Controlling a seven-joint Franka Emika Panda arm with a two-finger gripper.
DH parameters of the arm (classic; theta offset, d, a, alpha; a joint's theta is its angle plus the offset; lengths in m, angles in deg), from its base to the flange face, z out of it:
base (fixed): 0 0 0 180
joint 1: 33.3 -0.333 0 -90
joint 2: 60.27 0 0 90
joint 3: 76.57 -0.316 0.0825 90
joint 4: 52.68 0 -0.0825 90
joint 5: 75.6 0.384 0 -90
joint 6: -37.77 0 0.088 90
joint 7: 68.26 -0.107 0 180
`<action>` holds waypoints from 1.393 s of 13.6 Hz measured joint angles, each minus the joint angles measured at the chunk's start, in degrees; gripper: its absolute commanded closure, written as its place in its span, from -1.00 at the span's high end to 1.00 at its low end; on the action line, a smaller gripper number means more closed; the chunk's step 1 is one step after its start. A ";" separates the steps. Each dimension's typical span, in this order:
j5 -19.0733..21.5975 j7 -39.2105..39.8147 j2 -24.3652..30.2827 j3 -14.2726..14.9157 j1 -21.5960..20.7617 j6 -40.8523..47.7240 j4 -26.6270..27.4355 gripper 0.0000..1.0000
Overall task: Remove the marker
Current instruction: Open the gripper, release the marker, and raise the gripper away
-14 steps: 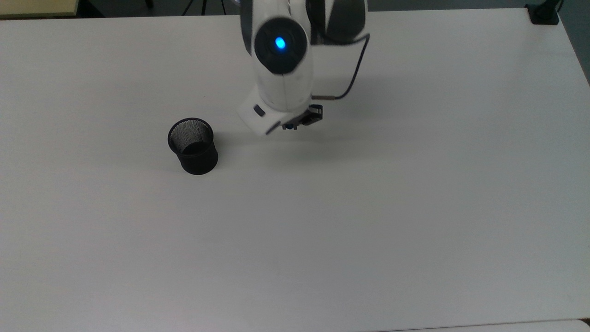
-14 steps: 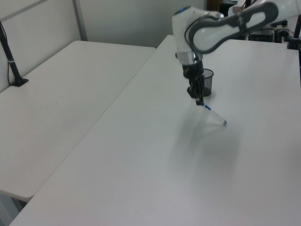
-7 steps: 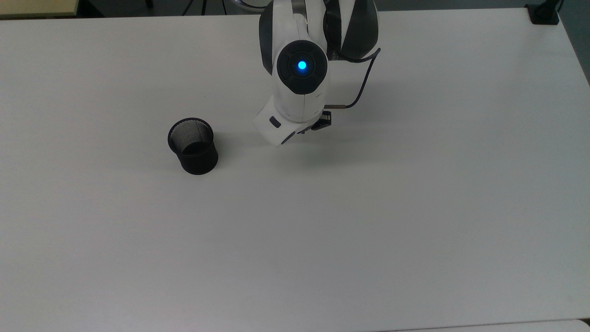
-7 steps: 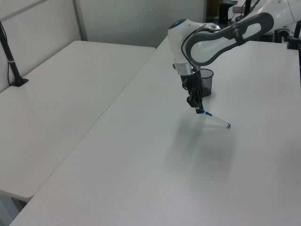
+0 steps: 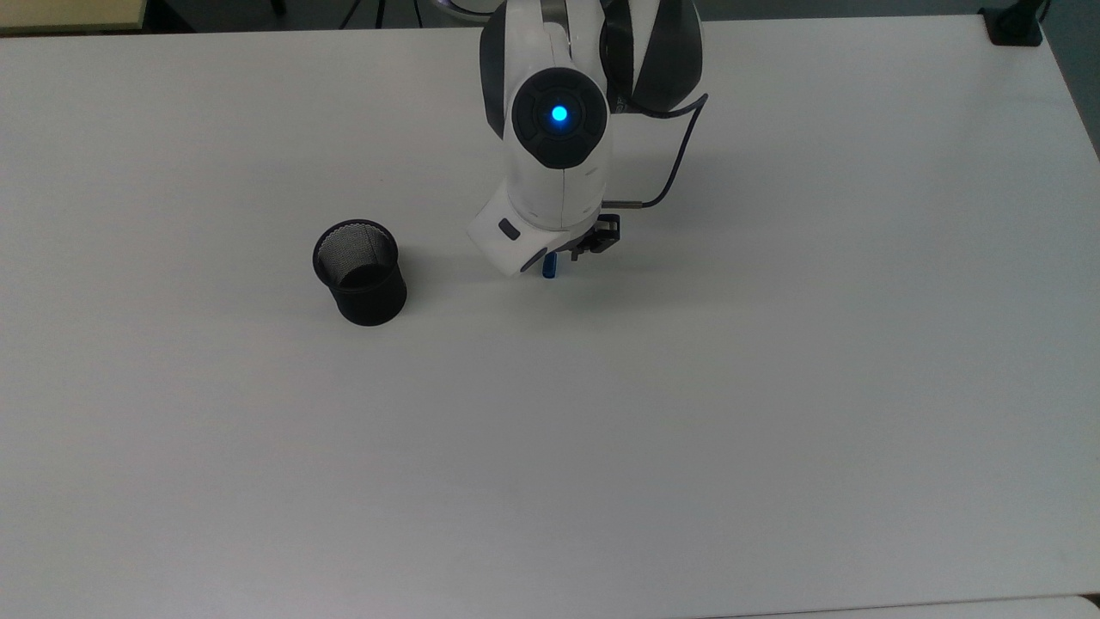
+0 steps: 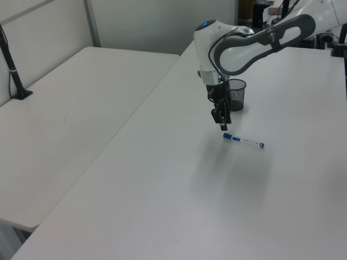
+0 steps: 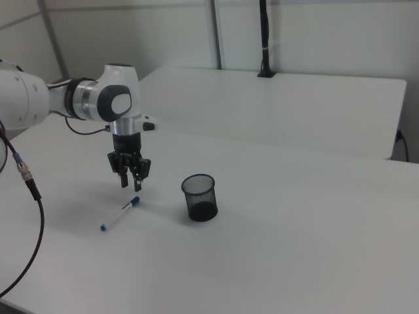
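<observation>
Just below the open, empty claw [image 7: 130, 183], the marker [image 7: 120, 214] lies flat.

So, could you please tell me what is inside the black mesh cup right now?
Nothing shows inside the cup; the top view sees mesh down to its dark bottom. The marker lies on the table beside it.

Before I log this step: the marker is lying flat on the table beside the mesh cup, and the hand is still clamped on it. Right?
Not quite. The marker does lie flat on the table beside the mesh cup, but the hand is open above it and has let go. The right view shows the gap.
</observation>
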 measured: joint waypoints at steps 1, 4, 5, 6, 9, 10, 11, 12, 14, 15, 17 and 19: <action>-0.12 -0.03 0.04 0.09 0.00 0.00 -0.22 0.80; -1.53 -0.11 2.86 0.90 0.52 -0.01 -1.75 1.00; -1.66 -0.12 4.33 1.03 1.07 -0.01 -1.95 1.00; -1.76 -0.11 6.80 1.12 2.44 0.23 -2.06 1.00; -2.37 -0.06 11.91 1.23 6.09 3.77 -2.03 1.00; -3.30 -0.04 13.02 1.28 7.26 4.19 -2.01 1.00; -4.16 0.29 14.01 1.31 8.59 4.38 -2.00 1.00; -4.63 0.59 14.91 1.33 9.99 4.49 -1.99 1.00; -4.75 1.13 16.42 1.37 12.32 4.82 -1.96 1.00; -4.75 1.27 16.97 1.37 12.91 4.92 -1.96 1.00; -4.75 1.27 17.55 1.36 13.13 5.15 -1.91 1.00; -4.75 1.27 17.57 1.35 13.07 5.91 -1.87 1.00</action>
